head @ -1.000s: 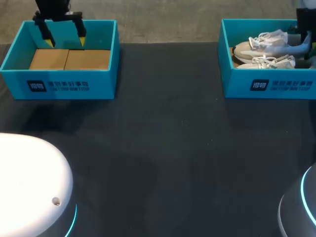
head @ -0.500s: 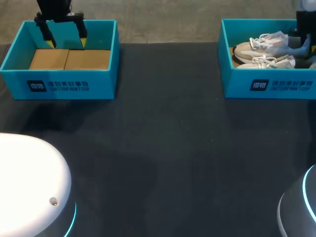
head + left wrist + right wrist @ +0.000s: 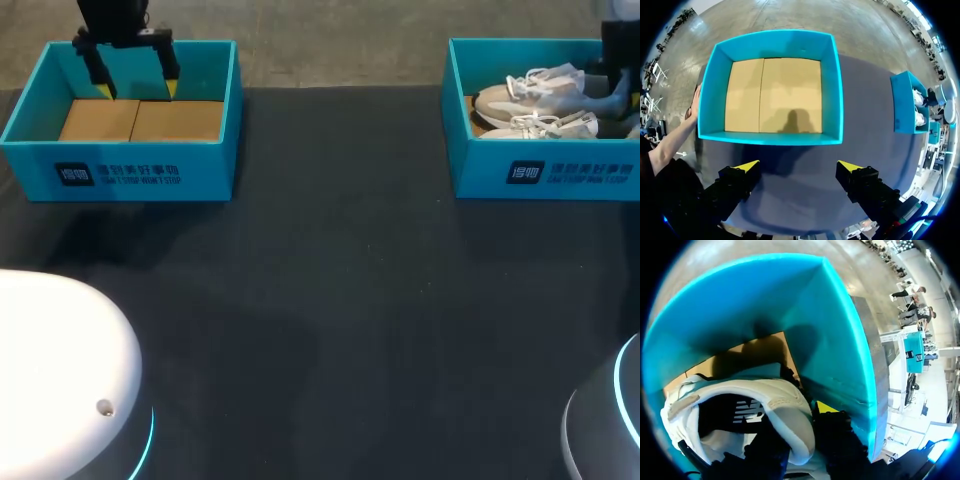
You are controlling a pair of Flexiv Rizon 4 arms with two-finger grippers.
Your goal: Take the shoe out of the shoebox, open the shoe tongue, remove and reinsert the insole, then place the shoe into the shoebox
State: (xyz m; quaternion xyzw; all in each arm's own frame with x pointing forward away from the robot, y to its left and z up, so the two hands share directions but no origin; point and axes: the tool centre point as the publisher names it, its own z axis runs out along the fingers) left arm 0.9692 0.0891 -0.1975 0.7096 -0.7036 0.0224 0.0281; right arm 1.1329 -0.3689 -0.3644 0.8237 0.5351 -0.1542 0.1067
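Right gripper (image 3: 810,427) grips the heel collar of our white lace-up sneaker (image 3: 740,417) inside the teal cardboard shoebox (image 3: 545,170), unmoved, while our wide-open left gripper (image 3: 127,68) hovers above the other box (image 3: 120,172), suggesting extraction is stalled or pending.

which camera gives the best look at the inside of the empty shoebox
The left wrist view: it looks straight down into the empty shoebox, showing its whole bare cardboard floor. The head view shows it slanted, with the left claw partly covering it. The right wrist view doesn't show it.
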